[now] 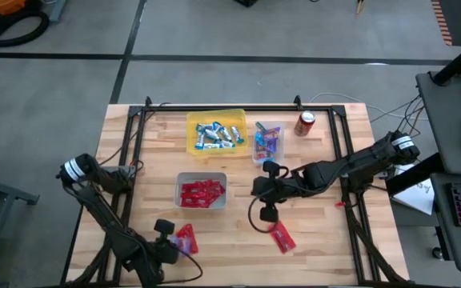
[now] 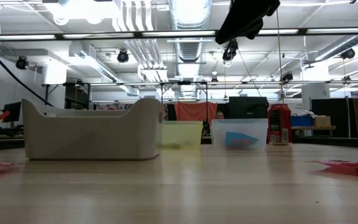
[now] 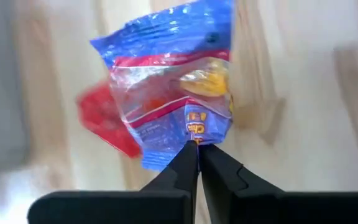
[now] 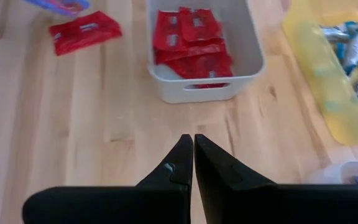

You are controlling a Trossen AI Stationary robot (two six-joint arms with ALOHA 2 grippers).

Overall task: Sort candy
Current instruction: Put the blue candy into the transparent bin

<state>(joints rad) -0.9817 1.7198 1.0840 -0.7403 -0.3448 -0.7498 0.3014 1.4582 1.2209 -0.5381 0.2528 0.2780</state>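
Left gripper (image 3: 197, 149) pinched shut on blue packet (image 3: 173, 81); red packet (image 3: 104, 121) just beyond. Right gripper (image 4: 193, 146) shut, empty. Bins mostly filled; another red (image 1: 282, 238) left on table.

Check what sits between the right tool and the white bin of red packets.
Nothing: in the right wrist view only bare table lies between the shut right tool and the white bin of red packets.
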